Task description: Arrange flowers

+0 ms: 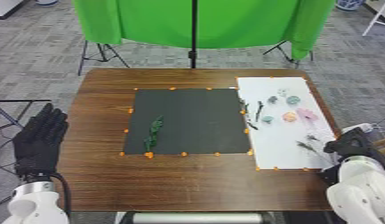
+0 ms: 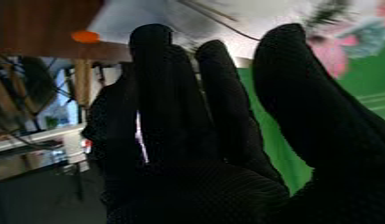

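Flowers [image 1: 267, 119], on brown wooden table [image 1: 197, 182]. Black sheet [image 1: 184, 115], central; white sheet [image 1: 270, 87], right, bearing the blooms. Left hand [image 1: 40, 145], beside table's left edge: fingers straight, narrowly set. Right hand [image 1: 350, 144], at right edge: fingers straight, thumb apart. Green leafy sprig [image 1: 154, 134], on black. Pink bloom [image 1: 307, 114], beside peach bloom [image 1: 289, 116].

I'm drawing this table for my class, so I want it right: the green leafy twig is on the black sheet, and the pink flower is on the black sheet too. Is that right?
Not quite: the pink flower is on the white sheet, as the head view shows. The green leafy twig is on the black sheet, just as you said.
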`<state>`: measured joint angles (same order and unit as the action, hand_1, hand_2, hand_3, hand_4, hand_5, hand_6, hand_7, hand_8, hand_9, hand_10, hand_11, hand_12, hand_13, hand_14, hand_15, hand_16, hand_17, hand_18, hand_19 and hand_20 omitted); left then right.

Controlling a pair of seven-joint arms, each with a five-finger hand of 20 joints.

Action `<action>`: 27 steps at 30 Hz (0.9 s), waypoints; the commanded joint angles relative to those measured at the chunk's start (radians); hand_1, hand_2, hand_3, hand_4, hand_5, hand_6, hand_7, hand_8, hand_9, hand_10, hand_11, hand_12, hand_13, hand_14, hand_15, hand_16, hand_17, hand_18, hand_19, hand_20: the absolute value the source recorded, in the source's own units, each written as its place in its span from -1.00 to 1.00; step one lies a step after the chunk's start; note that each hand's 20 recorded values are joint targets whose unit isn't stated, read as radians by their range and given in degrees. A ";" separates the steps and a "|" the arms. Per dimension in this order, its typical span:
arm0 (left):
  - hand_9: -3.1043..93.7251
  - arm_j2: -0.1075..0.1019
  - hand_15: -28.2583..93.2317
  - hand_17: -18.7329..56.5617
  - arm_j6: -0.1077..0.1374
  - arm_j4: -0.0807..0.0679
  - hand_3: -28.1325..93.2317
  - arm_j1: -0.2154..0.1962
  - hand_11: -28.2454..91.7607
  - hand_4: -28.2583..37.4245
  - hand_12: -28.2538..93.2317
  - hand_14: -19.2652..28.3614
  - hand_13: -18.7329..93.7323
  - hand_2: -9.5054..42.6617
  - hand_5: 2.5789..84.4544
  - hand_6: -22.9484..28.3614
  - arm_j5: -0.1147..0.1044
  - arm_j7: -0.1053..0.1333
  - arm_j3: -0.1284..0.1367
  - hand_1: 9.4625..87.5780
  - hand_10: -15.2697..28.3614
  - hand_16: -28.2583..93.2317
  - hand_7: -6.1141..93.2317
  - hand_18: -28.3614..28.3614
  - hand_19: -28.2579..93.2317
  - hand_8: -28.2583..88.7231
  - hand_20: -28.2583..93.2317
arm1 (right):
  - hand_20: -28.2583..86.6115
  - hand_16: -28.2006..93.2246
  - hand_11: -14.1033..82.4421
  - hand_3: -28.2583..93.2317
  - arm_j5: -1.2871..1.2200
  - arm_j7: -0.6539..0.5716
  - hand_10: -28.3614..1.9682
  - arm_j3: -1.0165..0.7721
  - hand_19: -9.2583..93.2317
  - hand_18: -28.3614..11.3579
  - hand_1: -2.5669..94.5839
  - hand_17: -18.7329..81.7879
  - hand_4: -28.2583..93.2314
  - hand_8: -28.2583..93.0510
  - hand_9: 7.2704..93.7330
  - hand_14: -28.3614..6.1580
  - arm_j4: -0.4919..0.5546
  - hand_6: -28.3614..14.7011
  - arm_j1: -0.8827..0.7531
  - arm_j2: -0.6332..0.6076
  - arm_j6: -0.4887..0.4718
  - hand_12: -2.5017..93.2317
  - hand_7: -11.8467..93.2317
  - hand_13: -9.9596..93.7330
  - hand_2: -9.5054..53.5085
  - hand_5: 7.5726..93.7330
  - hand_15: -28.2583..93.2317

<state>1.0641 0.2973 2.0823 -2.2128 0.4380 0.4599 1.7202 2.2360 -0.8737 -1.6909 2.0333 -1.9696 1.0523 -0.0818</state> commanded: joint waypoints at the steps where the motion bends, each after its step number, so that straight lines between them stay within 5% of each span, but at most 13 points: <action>1: -0.20 0.013 -0.22 -0.63 0.002 0.009 0.77 -0.027 -0.28 -1.00 -0.42 0.35 -0.21 -0.20 0.03 0.25 -0.043 0.007 -0.005 -0.55 0.35 -0.62 -0.76 0.44 -0.07 -0.66 -0.37 | 0.09 -0.24 -0.11 0.83 0.067 0.004 -0.24 0.029 0.99 -0.76 0.03 0.04 -1.00 -0.78 0.28 -0.17 -0.028 0.18 -0.005 0.001 0.057 -0.55 -0.27 0.27 -1.00 0.41 0.49; 4: -0.19 0.016 -0.21 -0.63 0.004 0.010 0.77 -0.031 -0.27 -1.00 -0.42 0.38 -0.20 -0.19 0.03 0.26 -0.038 0.004 -0.006 -0.55 0.36 -0.62 -0.76 0.44 -0.07 -0.66 -0.37 | 0.09 -0.23 -0.07 0.84 0.082 -0.001 -0.24 0.048 1.00 -0.76 0.03 0.04 -1.00 -0.79 0.28 -0.17 -0.040 0.19 -0.004 0.003 0.104 -0.53 -0.21 0.27 -1.00 0.42 0.50; 7: -0.18 0.020 -0.20 -0.63 -0.002 0.009 0.77 -0.029 -0.27 -1.00 -0.42 0.39 -0.19 -0.19 0.04 0.27 -0.045 0.001 -0.008 -0.55 0.36 -0.62 -0.76 0.45 -0.07 -0.66 -0.36 | 0.10 -0.20 0.05 0.57 0.100 -0.001 -0.21 0.064 1.00 -0.73 0.19 0.07 -1.00 -0.58 0.34 -0.16 -0.050 0.20 0.004 0.003 0.169 -0.49 -0.02 0.31 -1.00 0.43 0.54; 8: -0.18 0.019 -0.20 -0.63 -0.002 0.009 0.77 -0.030 -0.27 -1.00 -0.42 0.39 -0.19 -0.19 0.04 0.27 -0.045 0.000 -0.008 -0.55 0.36 -0.62 -0.76 0.45 -0.06 -0.66 -0.36 | 0.10 -0.10 -0.09 0.49 0.105 -0.004 -0.12 0.071 1.00 -0.72 0.27 0.09 -1.00 -0.53 0.48 -0.10 -0.051 0.21 0.008 0.001 0.187 -0.30 0.02 0.38 -1.00 0.51 0.51; 11: -0.18 0.021 -0.20 -0.63 -0.002 0.011 0.77 -0.030 -0.27 -1.00 -0.42 0.39 -0.19 -0.18 0.04 0.27 -0.046 -0.002 -0.006 -0.55 0.36 -0.62 -0.76 0.45 -0.06 -0.66 -0.36 | 0.10 0.01 -0.31 0.55 0.117 0.002 -0.02 0.080 1.00 -0.72 0.28 0.12 -1.00 -0.49 0.68 -0.01 -0.046 0.23 0.009 -0.006 0.220 -0.07 0.04 0.46 -1.00 0.61 0.47; 27: -0.17 0.025 -0.19 -0.63 -0.005 0.012 0.77 -0.041 -0.27 -1.00 -0.42 0.39 -0.18 -0.17 0.05 0.27 -0.059 -0.007 -0.015 -0.56 0.36 -0.63 -0.76 0.46 -0.06 -0.66 -0.36 | 0.13 0.05 -0.34 0.75 0.030 0.031 -0.05 0.215 1.00 -0.76 0.21 0.16 -1.00 -0.34 0.76 -0.01 0.104 0.21 0.084 -0.047 0.403 -0.05 -0.03 0.53 -1.00 0.68 0.44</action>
<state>1.0811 0.2979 2.0958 -2.2302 0.3848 0.4598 1.7129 2.3148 -0.8483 -1.5668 2.0652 -1.9540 1.0292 0.2633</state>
